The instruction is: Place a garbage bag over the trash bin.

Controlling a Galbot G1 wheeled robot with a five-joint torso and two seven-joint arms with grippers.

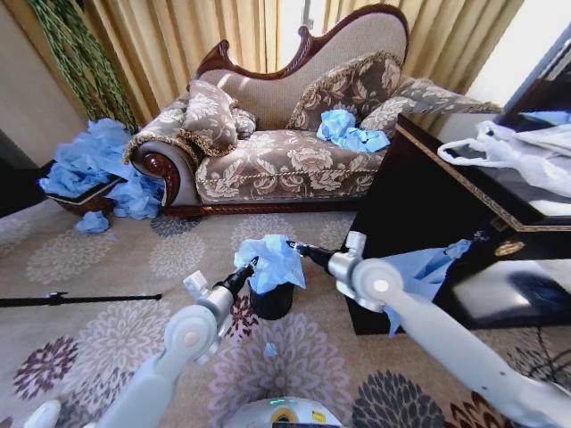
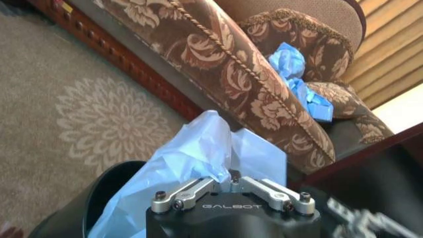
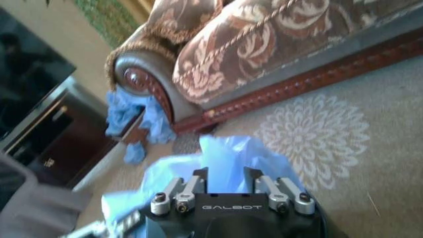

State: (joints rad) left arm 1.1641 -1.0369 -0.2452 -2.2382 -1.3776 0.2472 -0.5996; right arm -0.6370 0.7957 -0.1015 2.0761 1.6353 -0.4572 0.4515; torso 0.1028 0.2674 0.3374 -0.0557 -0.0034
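The trash bin (image 1: 270, 303) stands on the carpet in front of me, a small black cylinder. The light-blue garbage bag (image 1: 272, 257) is bunched over its top and rises above the rim. My left gripper (image 1: 251, 266) is at the bag's left edge, shut on a fold of the plastic. In the left wrist view the garbage bag (image 2: 198, 158) bulges just past the left gripper (image 2: 231, 179), with the trash bin rim (image 2: 109, 181) beside it. My right gripper (image 1: 293, 247) touches the bag's right edge. In the right wrist view the right gripper (image 3: 225, 174) is open, with the garbage bag (image 3: 228, 151) between and beyond its fingers.
A patterned sofa (image 1: 285, 160) stands behind the bin with crumpled blue bags (image 1: 350, 132) on its seat. More blue bags (image 1: 98, 165) are heaped at its left end. A black cabinet (image 1: 446, 205) at the right carries white plastic bags (image 1: 517, 152). A black rod (image 1: 80, 299) lies on the carpet.
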